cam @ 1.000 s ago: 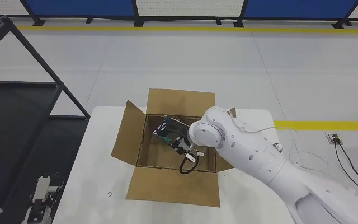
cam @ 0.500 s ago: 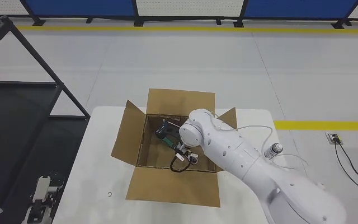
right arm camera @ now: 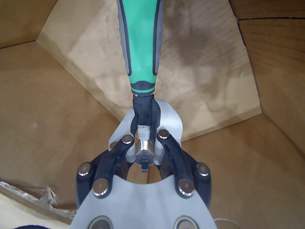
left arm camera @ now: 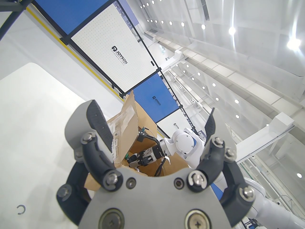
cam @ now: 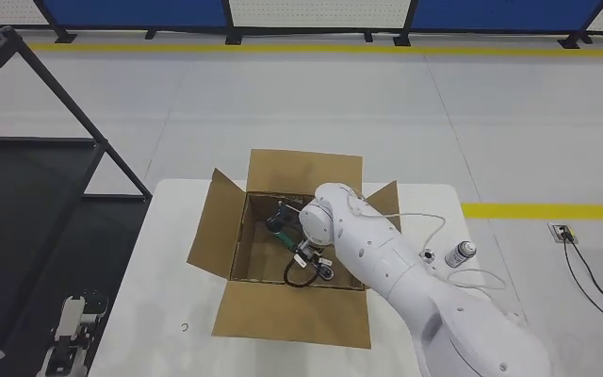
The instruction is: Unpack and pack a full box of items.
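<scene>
**While the right gripper pinches a wrench inside the box: one item in transit**

*Top view.* Because the box (cam: 303, 172) stands open on the table (cam: 165, 283) with all four flaps folded outward, the right arm can reach down into it. The wrench (cam: 278, 222) shows as a dark-and-green shape near the far wall. A small can (cam: 459, 253), possibly one of the items, stands on the table well apart from the box. Whether the wrench is being taken out or put back cannot be told from these views. Either way, it appears to be the only item inside.

*Left wrist view.* The left gripper (left arm camera: 153, 115) hangs off to the side of the box with its jaws spread wide and nothing between them. Beyond it, the right gripper (left arm camera: 139, 159) is seen low between the flaps.

*Right wrist view.* The right gripper (right arm camera: 144, 120) is pressed onto the wrench (right arm camera: 140, 32) at its narrow neck, which is wrapped in black. The box floor beyond it is bare.
- The handle is green with grey side strips, and its far end is chromed and slotted.
- The chromed head with its square drive stub sits between the finger bases.

Since the grip is close to the head, the long handle juts out freely and could pivot. The next move probably calls for a steady vertical path that keeps the handle off the walls and flaps.
</scene>
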`<state>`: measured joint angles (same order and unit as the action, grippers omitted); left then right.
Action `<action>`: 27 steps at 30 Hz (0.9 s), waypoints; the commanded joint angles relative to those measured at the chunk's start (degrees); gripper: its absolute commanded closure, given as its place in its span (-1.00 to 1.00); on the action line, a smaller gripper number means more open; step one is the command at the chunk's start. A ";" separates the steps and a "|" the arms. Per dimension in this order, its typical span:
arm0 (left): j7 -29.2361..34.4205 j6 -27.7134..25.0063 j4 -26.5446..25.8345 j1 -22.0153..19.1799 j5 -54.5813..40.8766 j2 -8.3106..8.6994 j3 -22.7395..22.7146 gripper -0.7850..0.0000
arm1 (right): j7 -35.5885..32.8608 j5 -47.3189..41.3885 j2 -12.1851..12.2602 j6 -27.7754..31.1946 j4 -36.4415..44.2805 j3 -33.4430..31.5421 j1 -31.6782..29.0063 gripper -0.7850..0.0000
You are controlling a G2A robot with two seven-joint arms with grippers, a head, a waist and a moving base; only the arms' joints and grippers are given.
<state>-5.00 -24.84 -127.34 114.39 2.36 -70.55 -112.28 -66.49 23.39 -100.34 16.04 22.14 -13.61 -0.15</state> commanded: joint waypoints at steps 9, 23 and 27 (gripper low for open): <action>0.00 0.00 0.00 0.00 0.00 0.00 0.00 -1.00 | 0.24 0.88 -2.93 1.76 -6.53 -0.44 0.34 1.00; 0.00 0.00 0.00 0.00 0.00 0.00 0.00 -1.00 | 1.90 4.39 -5.24 5.31 -11.25 -0.30 -0.10 1.00; 0.00 0.00 0.00 0.00 0.00 0.00 0.00 -1.00 | 2.41 4.91 -5.50 6.25 -12.22 -0.50 -0.31 0.84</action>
<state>-5.00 -24.84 -127.34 114.39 2.36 -70.55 -112.28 -64.19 28.22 -105.80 22.16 10.08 -14.07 -0.43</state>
